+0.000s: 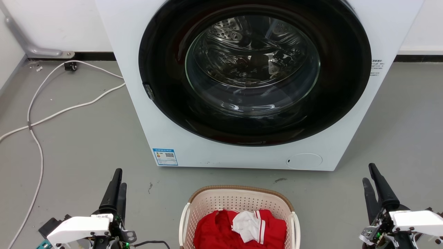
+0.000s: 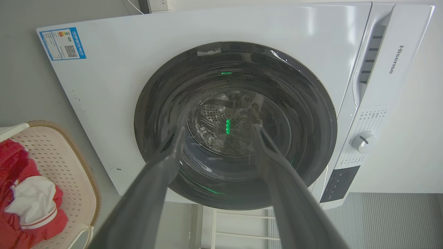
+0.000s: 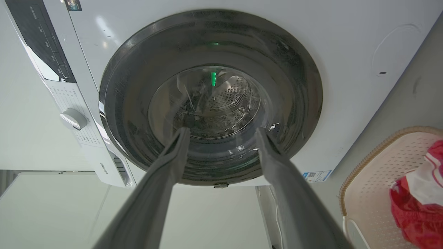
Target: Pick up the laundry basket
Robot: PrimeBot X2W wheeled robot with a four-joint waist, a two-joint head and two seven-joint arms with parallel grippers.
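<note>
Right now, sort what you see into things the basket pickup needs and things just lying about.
For the job:
- laundry basket
- left gripper and right gripper, both open, one on each side of the basket

Just lying about:
- washer behind the basket
- white cable to the washer's left
- red garment and white cloth inside the basket

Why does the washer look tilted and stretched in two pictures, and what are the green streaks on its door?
In the left wrist and right wrist views the wide-angle lens bows the washer and blurs the close gripper fingers; the green streaks look like lights reflected in the door glass. Head view: sharp, pale glare on that glass.
</note>
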